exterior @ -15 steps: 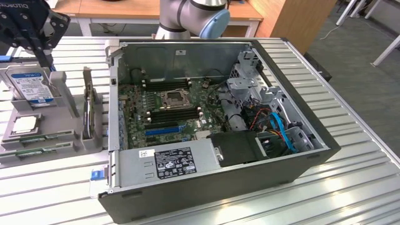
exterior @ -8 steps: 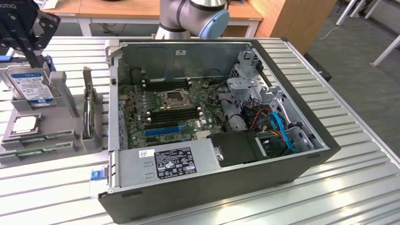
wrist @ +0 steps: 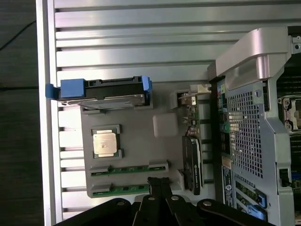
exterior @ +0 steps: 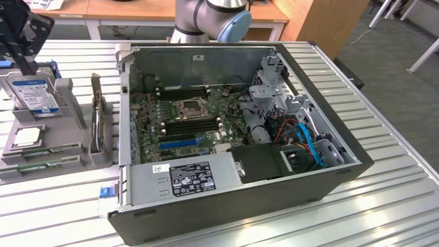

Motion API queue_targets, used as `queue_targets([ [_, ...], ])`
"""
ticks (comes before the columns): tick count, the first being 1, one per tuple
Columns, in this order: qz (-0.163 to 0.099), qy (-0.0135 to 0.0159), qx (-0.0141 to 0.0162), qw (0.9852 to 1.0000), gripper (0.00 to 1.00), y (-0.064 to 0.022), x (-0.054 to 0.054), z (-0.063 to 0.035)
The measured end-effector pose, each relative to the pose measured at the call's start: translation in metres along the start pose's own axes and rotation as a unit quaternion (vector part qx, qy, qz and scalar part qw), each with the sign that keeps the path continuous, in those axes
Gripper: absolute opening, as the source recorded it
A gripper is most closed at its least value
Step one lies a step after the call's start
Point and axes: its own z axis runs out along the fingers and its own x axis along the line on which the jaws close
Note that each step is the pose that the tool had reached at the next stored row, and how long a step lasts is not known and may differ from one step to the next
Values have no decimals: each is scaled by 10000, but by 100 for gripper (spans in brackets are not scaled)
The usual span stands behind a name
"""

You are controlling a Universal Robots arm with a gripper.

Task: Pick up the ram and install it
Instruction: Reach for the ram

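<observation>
At the near edge of the bench sits the open PC case, its power supply nearest and the motherboard bare behind it. Beside the case, toward the bench edge on the exterior view's left, lies a grey tray. In the tray's near end two ram sticks stand on edge in parallel slots, side by side, neither lifted. Just behind them the CPU rests in its pocket, and a card stands on edge along the tray's side nearest the case. Farther back the hard drive stands upright in a blue bracket. The jaws hang above the tray, closed on nothing and touching no part. At the bench's far edge rises the arm.
</observation>
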Motion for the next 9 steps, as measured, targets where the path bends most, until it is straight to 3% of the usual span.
queue_targets([
  [9, 0, 13, 1, 10000, 10, -13, 166, 9],
])
